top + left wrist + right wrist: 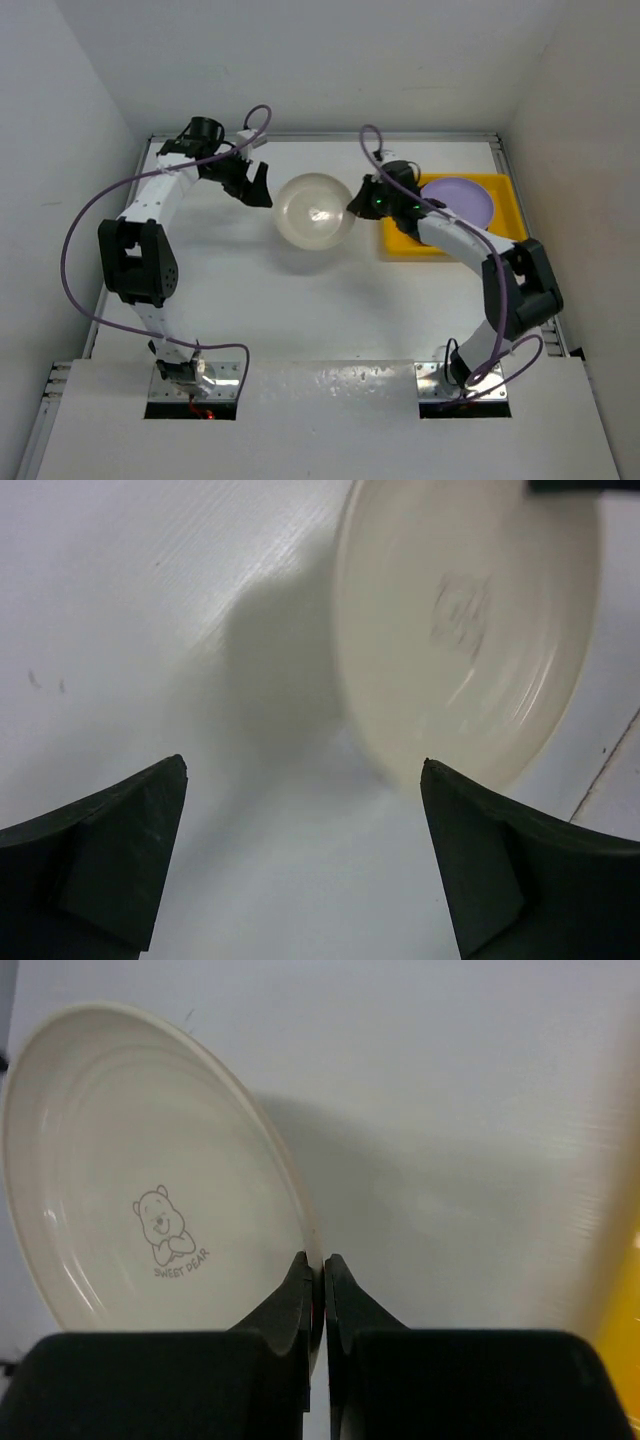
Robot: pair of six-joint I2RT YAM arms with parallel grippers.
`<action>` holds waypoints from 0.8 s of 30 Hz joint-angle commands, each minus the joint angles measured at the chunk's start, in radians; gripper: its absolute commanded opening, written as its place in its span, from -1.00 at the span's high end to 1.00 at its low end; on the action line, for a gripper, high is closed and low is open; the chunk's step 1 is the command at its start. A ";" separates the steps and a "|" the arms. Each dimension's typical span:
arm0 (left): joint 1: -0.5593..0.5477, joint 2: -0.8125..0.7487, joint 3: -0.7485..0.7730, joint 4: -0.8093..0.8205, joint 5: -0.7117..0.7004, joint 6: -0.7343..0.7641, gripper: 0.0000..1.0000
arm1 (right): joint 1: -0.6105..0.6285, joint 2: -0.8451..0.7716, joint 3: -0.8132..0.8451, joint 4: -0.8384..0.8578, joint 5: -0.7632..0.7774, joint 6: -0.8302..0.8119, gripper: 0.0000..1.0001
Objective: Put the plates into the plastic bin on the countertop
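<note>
While the right claw (pixel 322 1265) pinches the near rim of the cream plate (pixel 313 210), tilted over the bench (pixel 300 320), the yellow bin (pixel 508 225) lies just to its right, already holding a lilac plate (pixel 458 198); the left claw (pixel 252 187) gapes wide, empty.

We see two slim white arms, the left arm (pixel 158 195) and the right arm (pixel 452 233), each with bulky black joint housings (pixel 135 262) and a looping purple cable (pixel 68 250). Each stands on a shiny metal base plate (pixel 225 375), and small green lights (pixel 378 205) glow on the right wrist. Our wrist views show matte black, wedge-shaped fingers (pixel 115 865), faintly scuffed
</note>
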 commanded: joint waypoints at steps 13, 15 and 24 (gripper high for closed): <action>0.186 -0.051 0.001 -0.005 -0.116 -0.008 -1.00 | -0.723 -0.359 -0.125 -0.346 0.272 0.002 1.00; 0.186 -0.051 0.001 -0.005 -0.107 -0.008 -1.00 | -0.758 -0.322 -0.110 -0.345 0.271 -0.006 1.00; 0.215 -0.060 -0.031 -0.005 -0.088 -0.008 -1.00 | -0.798 -0.150 -0.028 -0.294 0.281 -0.047 0.54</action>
